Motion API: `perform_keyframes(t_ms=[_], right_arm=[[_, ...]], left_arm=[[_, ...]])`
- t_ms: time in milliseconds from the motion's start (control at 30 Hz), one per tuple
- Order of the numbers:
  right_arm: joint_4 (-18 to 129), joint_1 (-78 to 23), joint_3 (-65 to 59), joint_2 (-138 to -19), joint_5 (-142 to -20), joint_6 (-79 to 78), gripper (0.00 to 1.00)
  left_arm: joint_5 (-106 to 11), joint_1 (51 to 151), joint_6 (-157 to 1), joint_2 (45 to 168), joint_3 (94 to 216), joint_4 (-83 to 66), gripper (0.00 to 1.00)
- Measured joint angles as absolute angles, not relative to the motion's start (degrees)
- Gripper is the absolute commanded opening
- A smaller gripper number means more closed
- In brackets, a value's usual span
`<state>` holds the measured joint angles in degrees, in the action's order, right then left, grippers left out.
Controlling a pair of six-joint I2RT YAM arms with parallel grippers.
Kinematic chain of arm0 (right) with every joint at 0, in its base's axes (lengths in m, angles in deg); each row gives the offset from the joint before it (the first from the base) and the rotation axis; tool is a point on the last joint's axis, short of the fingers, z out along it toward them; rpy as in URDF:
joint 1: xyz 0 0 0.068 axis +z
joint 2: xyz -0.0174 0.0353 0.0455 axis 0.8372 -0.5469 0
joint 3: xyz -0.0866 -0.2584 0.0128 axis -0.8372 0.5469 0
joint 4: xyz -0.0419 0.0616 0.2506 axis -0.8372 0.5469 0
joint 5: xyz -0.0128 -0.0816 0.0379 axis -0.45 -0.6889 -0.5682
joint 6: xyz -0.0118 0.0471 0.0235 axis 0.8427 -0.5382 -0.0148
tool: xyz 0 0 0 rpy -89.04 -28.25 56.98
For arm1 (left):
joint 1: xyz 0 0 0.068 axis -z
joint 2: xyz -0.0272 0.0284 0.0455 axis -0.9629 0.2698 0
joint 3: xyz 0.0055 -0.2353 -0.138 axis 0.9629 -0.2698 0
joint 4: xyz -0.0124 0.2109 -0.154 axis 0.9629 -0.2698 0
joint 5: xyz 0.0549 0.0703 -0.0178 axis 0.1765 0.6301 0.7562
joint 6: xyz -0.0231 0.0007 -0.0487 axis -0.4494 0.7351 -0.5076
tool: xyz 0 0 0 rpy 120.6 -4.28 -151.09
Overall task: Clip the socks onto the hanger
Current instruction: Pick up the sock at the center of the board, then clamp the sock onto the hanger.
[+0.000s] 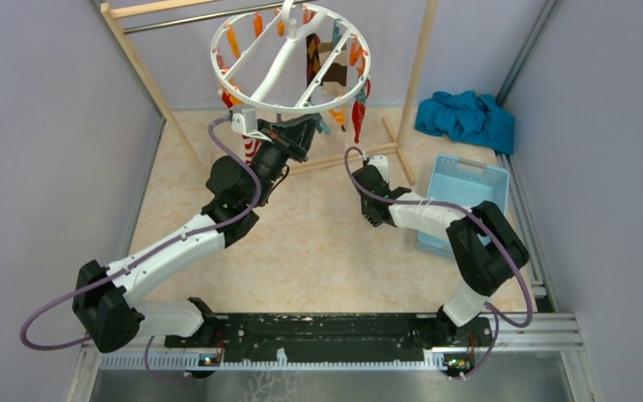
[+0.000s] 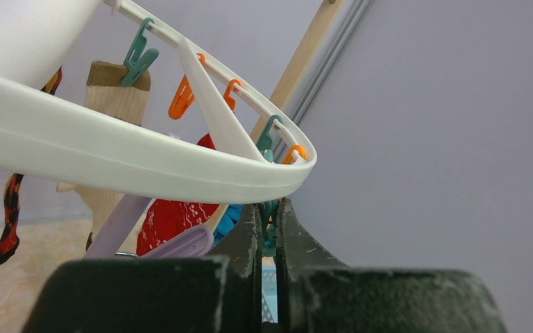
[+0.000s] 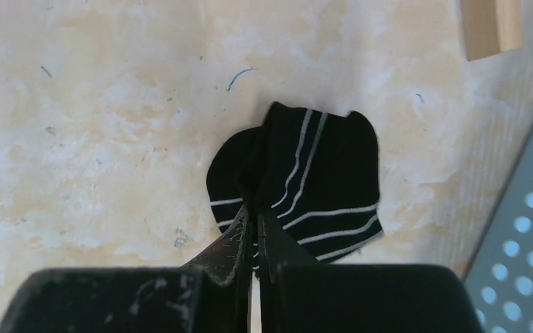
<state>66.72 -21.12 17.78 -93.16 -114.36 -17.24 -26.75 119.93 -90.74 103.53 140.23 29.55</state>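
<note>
Right fingers (image 3: 246, 232), clenched on the edge of the black white-striped sock (image 3: 319, 180), which lies on the table (image 3: 97, 139) beside a perforated blue basket (image 3: 527, 229). Left fingers (image 2: 250, 229), clenched on a teal clip (image 2: 270, 220) just under the rim of the white hanger (image 2: 111, 156), where a red sock (image 2: 173, 215) hangs. A wooden rack (image 1: 419, 75) carries the hanger. A teal cloth heap (image 1: 466, 117) lies behind the basket.
</note>
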Motion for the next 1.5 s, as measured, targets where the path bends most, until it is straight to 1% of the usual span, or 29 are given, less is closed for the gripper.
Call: perform_keyframes(t_ms=[100,267,367,533,667,867,1100,1300,1500], right_arm=[[66.7,-21.1,19.4,-88.6,-114.3,-16.5,0.0],[63.5,-21.4,25.2,-73.6,-110.2,-11.6,0.0],[60.8,-21.8,27.7,-63.2,-103.7,-7.3,0.0],[59.2,-22.3,27.7,-54.9,-92.1,-1.7,0.0],[59.1,-22.3,27.2,-53.8,-82.6,0.4,0.0],[58.9,-22.3,24.3,-54.0,-77.6,1.1,0.0],[55.4,-22.3,17.9,-56.2,-78.0,0.6,0.0],[53.7,-22.3,15.2,-58.2,-82.9,-0.2,0.0],[53.5,-22.3,13.3,-60.2,-83.5,-0.7,0.0]], left_arm=[[-26.7,119.8,-90.7,103.5,140.2,29.6,0.0],[-26.8,119.8,-90.8,103.5,140.2,29.6,0.0],[-27.2,119.7,-90.8,103.5,140.2,29.6,0.0],[-27.8,119.6,-90.8,103.5,140.2,29.6,0.0],[-28.1,119.6,-90.8,103.5,140.2,29.6,0.0],[-28.3,119.6,-90.8,102.6,140.2,29.6,0.0],[-28.5,119.6,-90.8,102.3,140.2,29.5,0.0],[-28.5,119.6,-90.8,102.3,140.2,29.5,0.0],[-28.5,119.6,-90.9,102.4,140.2,29.5,0.0]])
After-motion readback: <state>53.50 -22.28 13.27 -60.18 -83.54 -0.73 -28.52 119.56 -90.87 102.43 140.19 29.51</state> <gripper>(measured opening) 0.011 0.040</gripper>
